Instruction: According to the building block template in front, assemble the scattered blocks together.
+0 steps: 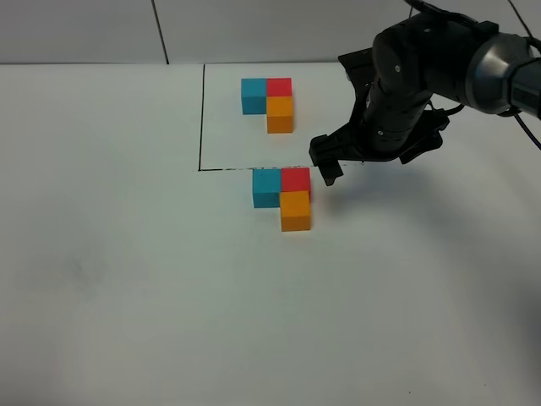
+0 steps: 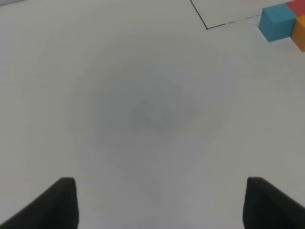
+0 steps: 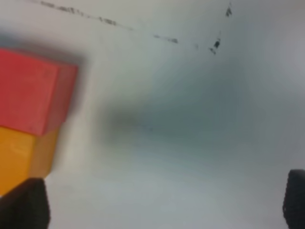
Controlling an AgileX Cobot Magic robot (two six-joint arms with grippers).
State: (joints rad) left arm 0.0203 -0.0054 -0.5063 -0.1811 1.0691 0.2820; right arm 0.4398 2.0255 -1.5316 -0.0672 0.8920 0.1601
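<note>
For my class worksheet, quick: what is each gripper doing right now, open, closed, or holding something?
Left gripper: open, holding nothing, above bare table.
Right gripper: open, holding nothing, beside the red block.

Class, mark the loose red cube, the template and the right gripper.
loose red cube (image 1: 296, 178), exterior high view, top face.
template (image 1: 279, 87), exterior high view, its red cube.
right gripper (image 1: 328, 166), exterior high view, between fingertips.

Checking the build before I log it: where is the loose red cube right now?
In the exterior high view, the red cube sits just below the drawn black line, touching the teal cube on its left and the orange cube below, beside the right gripper.
</note>
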